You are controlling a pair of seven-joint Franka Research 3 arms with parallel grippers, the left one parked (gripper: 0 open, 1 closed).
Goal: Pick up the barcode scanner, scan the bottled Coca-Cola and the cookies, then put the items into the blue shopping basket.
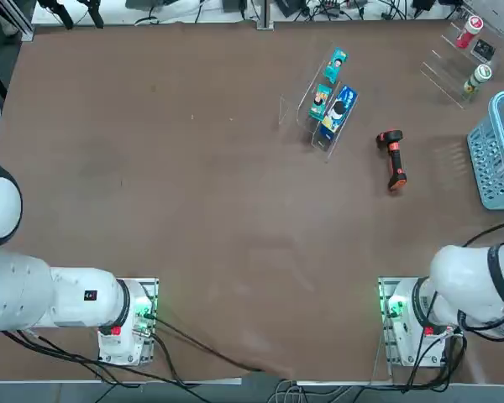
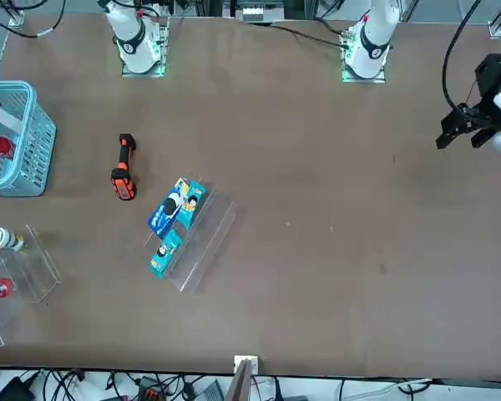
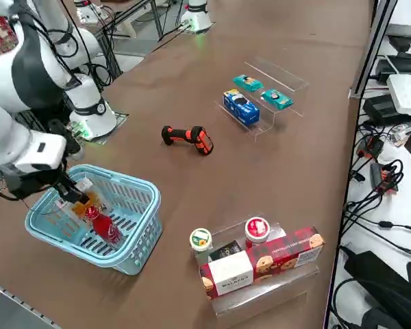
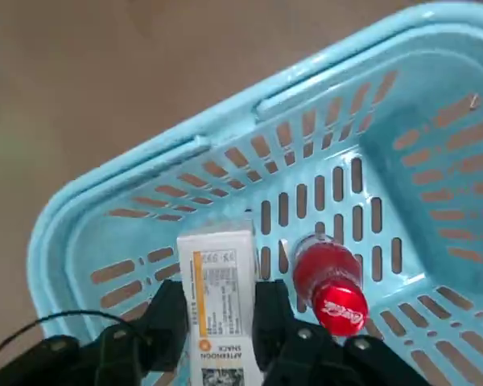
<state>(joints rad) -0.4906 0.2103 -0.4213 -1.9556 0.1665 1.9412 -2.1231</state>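
Reaching down over the blue shopping basket (image 3: 133,226) at lower left of the right side view, with the white forearm bent steeply and the wrist pointed into the basket. Right claw (image 4: 217,318) clamped on the cookies (image 4: 217,310), one dark finger (image 4: 167,322) pressed against each long edge of the white box, printed end panel facing the wrist camera. Box held upright within the basket opening, orange print showing between the fingers in the right side view (image 3: 89,202). Bottled Coca-Cola (image 4: 332,283) standing inside the basket just beside the cookies, red cap toward the wrist camera, resting on the slotted floor. Basket sitting at the right edge of the top view (image 1: 491,159), partly cut off. Barcode scanner (image 1: 393,158) lying flat on the brown tabletop (image 1: 193,210) right of centre in the top view, near the basket but apart from it. Clear acrylic stand (image 3: 260,92) in the upper middle of the right side view, carrying a blue pack (image 3: 241,106) and two teal packs (image 3: 248,83). Second clear stand (image 3: 274,284) at bottom centre, holding a red cookie box (image 3: 260,267) and two round-lidded containers (image 3: 201,240).
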